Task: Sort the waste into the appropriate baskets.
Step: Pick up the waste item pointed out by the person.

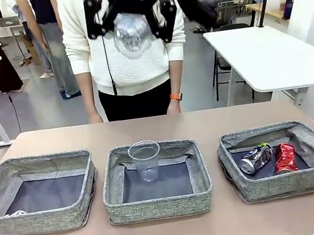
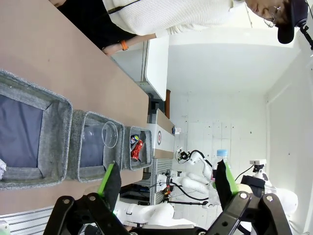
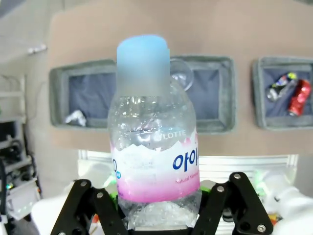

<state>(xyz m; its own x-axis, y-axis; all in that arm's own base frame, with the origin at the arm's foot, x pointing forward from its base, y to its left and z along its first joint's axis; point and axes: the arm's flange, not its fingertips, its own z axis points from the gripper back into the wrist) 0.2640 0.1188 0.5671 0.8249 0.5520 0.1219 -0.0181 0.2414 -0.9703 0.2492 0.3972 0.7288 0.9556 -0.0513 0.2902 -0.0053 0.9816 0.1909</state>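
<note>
My right gripper (image 1: 131, 22) hangs high over the middle of the table, shut on the clear bottle (image 1: 132, 34), which shows its base in the front view. In the right wrist view the bottle (image 3: 154, 147), with its pink label and blue cap, stands between that gripper's (image 3: 159, 208) fingers. Three grey baskets stand in a row. The left basket (image 1: 43, 222) holds crumpled white paper (image 3: 76, 117). A clear plastic cup (image 1: 145, 161) stands in the middle basket (image 1: 157, 208). The right basket (image 1: 287, 185) holds a blue-silver can (image 1: 256, 158) and a red can (image 1: 285, 157). My left gripper (image 2: 167, 181) is open and holds nothing, off to the side of the table.
A person in a white sweater (image 1: 133, 68) stands at the far edge, hands down by the table. Bare brown tabletop (image 1: 158, 126) lies between the baskets and the person. A white table (image 1: 276, 55) stands at the back right.
</note>
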